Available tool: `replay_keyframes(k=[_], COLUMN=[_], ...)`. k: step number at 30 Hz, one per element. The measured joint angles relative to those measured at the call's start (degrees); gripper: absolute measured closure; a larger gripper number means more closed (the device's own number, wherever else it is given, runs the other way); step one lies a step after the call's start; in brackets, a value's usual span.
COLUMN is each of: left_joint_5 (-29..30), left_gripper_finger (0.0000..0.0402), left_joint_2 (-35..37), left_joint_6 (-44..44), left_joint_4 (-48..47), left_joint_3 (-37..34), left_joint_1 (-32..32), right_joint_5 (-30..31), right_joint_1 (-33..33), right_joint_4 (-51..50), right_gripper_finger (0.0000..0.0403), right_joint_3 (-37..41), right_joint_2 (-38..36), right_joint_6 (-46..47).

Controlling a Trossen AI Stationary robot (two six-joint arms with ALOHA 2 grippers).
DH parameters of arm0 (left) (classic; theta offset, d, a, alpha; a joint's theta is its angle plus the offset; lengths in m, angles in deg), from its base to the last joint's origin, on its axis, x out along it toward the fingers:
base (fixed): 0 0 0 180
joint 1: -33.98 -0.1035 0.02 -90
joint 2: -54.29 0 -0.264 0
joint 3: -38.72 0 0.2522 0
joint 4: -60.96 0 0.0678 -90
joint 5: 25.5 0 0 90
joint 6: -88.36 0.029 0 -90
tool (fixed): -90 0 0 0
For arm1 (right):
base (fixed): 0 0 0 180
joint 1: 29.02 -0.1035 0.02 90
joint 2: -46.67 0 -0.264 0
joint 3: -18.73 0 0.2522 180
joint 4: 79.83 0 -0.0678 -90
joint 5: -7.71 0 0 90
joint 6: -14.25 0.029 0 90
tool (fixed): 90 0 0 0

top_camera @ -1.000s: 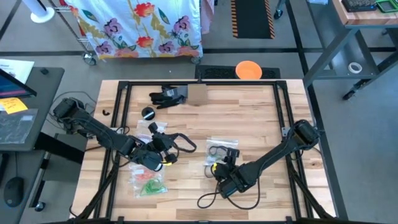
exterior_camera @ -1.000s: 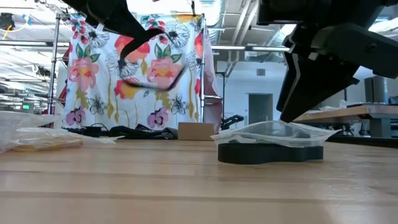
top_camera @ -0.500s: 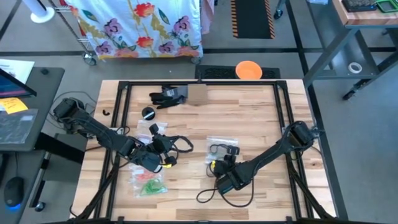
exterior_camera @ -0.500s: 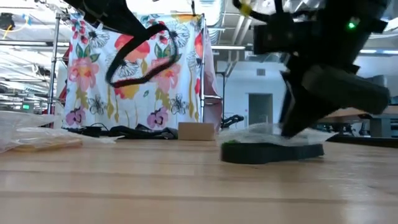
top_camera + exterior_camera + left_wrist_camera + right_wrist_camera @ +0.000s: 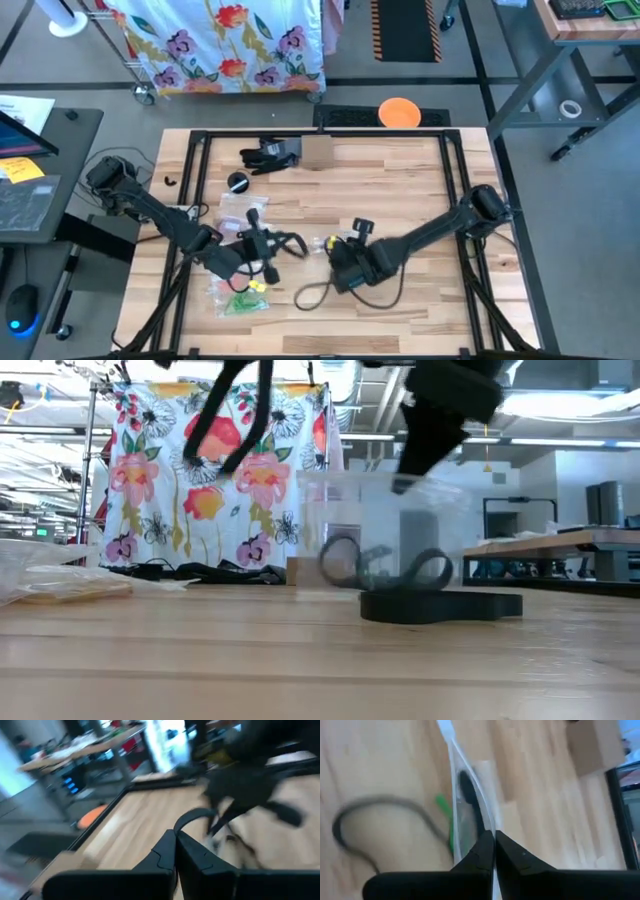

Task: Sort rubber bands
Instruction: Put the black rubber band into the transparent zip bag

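Observation:
A clear zip bag with dark rubber bands in its lower end hangs from my right gripper, which is shut on it near the table's middle. My left gripper is shut just to the left of it, raised off the table. A black band loop is pinched between its fingers. The loop arcs past its tips. Another clear bag with green and red rubber bands lies flat near the front left. My right gripper pinches the clear bag's upper edge between its two fingers, which slant down from the right. The bag hangs upright below the fingers with the dark bands sunk to its bottom. Whether its lower end is clear of the table I cannot tell.
More clear bags lie left of centre. A black glove-like heap, a small cardboard box and a round black thing sit toward the far edge. A black cable loop trails on the wood below my right arm.
My right gripper has shut on the clear bag, risen and gone toward the table's far edge. The bag, which lay flat on the table, now hangs upright from its top edge. My left gripper has tipped upward a little, and the band loop at its tips has swung higher.

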Motion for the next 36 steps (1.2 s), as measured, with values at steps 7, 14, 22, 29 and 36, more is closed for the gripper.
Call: replay_keyframes(k=[7, 14, 22, 29, 36], left_joint_5=[-10.0, -14.8, -18.6, -19.9, -20.5], left_gripper_finger=[0.0401, 0.0401, 0.0401, 0.0401, 0.0401], left_joint_2=[-0.1, 0.0, -1.7, -5.7, -7.0], left_joint_6=[9.6, 8.1, 6.2, 5.3, 3.0], left_joint_4=[19.0, 31.4, 33.8, 36.7, 35.0], left_joint_3=[-5.2, -11.8, -12.3, -12.0, -11.3], left_joint_1=[0.5, -3.0, -3.9, -5.4, -6.2], right_joint_5=[-16.8, -21.9, -21.8, -21.9, -20.5], right_joint_1=[5.3, 7.7, 11.1, 13.2, 13.8], right_joint_4=[12.0, 20.0, 24.8, 26.2, 27.0], right_gripper_finger=[0.0402, 0.0402, 0.0403, 0.0403, 0.0403], right_joint_3=[-2.4, -3.5, -6.0, -6.1, -6.1], right_joint_2=[0.0, 0.0, 0.0, 0.0, 0.0], right_joint_6=[-3.8, -5.4, -6.0, -7.1, -7.1])
